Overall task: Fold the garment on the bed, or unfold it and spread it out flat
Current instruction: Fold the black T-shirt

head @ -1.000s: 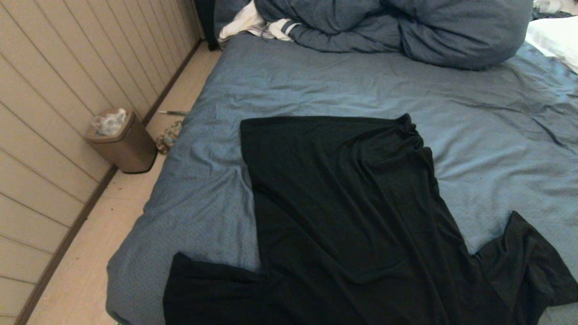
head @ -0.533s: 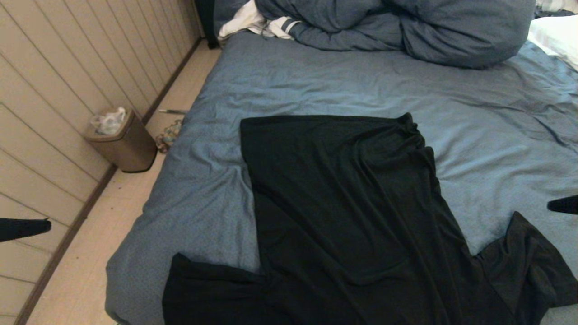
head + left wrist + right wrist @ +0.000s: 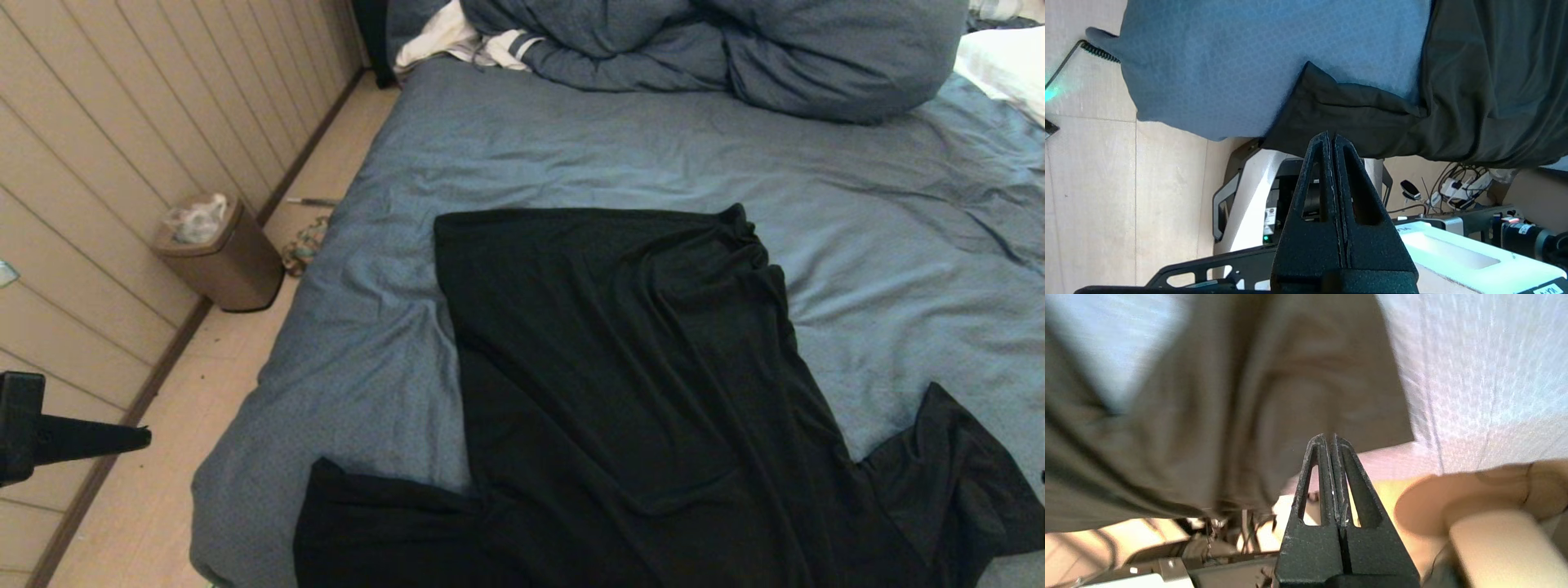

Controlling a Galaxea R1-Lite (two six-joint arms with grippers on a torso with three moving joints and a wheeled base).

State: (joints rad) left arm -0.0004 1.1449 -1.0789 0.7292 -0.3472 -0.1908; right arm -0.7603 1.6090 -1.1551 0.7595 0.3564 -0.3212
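Showing right end effector (image 3: 1329, 437) pressed together.

A home bedroom: wide bed (image 3: 571, 147), bunched duvet (image 3: 735, 49), pillow (image 3: 1004, 65), small bin (image 3: 220, 261).

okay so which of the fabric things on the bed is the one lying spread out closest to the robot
The black T-shirt, spread across the near end of the bed. The bunched blue-grey duvet, striped white cloth and white pillow all sit at the far end.

The head view looks down from high on the wide blue-grey bed (image 3: 620, 155); both wrist views look closely past closed fingers; all share the thin black T-shirt (image 3: 637, 392).
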